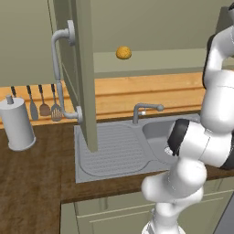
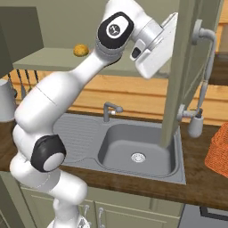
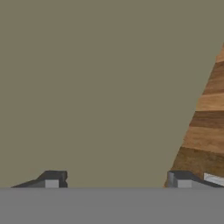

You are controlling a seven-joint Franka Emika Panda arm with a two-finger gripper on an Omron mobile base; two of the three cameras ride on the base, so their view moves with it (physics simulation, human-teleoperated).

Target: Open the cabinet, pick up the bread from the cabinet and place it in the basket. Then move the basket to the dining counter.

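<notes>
You had the cabinet (image 1: 84,68) doors swung open; gripper (image 3: 116,179) stood empty, jaws wide, facing olive panel. Next: reach to bread (image 2: 80,50) on shelf, off to gripper's side

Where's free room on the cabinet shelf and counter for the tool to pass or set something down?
Cabinet shelf: bare right of the bread. Drainboard between the open cabinet door and the faucet: bare. Crowded: left counter by the grey canister and hanging utensils; right end holds the basket.
</notes>
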